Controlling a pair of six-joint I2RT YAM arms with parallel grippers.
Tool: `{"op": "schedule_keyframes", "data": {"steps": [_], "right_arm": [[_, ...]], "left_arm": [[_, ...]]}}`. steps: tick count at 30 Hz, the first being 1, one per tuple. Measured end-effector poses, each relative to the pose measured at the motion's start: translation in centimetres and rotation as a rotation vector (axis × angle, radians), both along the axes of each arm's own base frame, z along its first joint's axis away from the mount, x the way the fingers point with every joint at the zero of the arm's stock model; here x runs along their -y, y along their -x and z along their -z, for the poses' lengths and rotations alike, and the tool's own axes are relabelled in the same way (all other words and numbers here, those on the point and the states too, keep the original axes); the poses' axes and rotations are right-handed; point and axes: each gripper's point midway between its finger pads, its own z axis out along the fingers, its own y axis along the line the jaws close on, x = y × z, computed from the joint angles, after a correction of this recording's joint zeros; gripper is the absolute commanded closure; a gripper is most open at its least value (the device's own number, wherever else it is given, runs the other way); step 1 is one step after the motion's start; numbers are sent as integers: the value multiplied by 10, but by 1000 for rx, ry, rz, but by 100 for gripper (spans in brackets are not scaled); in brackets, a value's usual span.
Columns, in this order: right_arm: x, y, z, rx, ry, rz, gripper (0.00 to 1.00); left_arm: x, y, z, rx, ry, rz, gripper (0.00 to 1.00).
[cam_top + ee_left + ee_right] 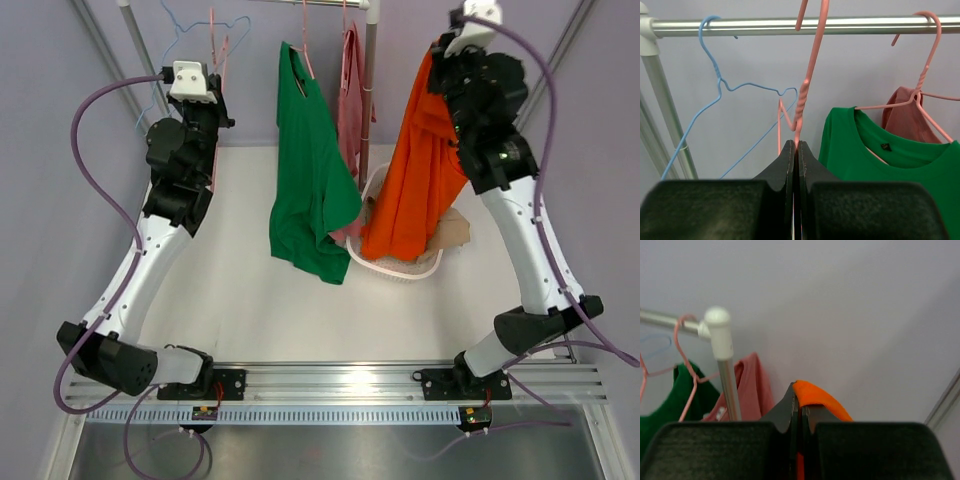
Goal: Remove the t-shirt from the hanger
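Observation:
An orange t-shirt (415,180) hangs free of any hanger, its lower end in a white basket (400,268). My right gripper (442,62) is shut on its top edge (817,397) and holds it up, to the right of the rack post (370,80). My left gripper (220,105) is shut on the stem of a bare pink hanger (807,80), whose hook is off the rail (765,25). In the wrist views the jaws of both the left gripper (797,146) and the right gripper (799,401) are pressed together.
A green t-shirt (310,170) and a pink-red t-shirt (350,100) hang on pink hangers from the rail. A bare blue hanger (715,95) hangs left of my left gripper. Brown cloth (455,230) lies by the basket. Rack poles stand at both sides.

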Motion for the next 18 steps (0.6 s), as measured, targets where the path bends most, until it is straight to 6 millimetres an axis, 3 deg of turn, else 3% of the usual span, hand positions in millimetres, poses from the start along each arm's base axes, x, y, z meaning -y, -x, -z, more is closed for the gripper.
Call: {"op": "schedule_keyframes", "data": {"steps": [4,6,8,12,14,15,16,17,18], "right_arm": [[-26,-44,130,-248,25,-52,100],[-35,-52,203,-393,34,-77,100],[-41,-52,257,-496,13,-100,100],[-38,-35,336,-641,-69,-106,100],[-33,-26,356,-693,-115,-81,98],[-31,-23,362,-716,-143,-67,83],[-30,-20,367,-743,-173,-55,25],[-30,-18,371,-764,-197,-49,2],[-30,-15,375,-789,-209,-43,0]], "left_arm": [[-4,-14,-2,3,2,13,100],[-9,-18,-7,14,13,19,100],[-15,-20,-11,23,24,21,100],[-16,-19,-18,41,33,38,100],[-13,-17,-21,49,32,55,100],[-12,-17,-23,55,33,61,100],[-11,-18,-23,61,34,67,100],[-9,-18,-25,67,33,73,100],[-8,-19,-25,70,33,80,100]]}}
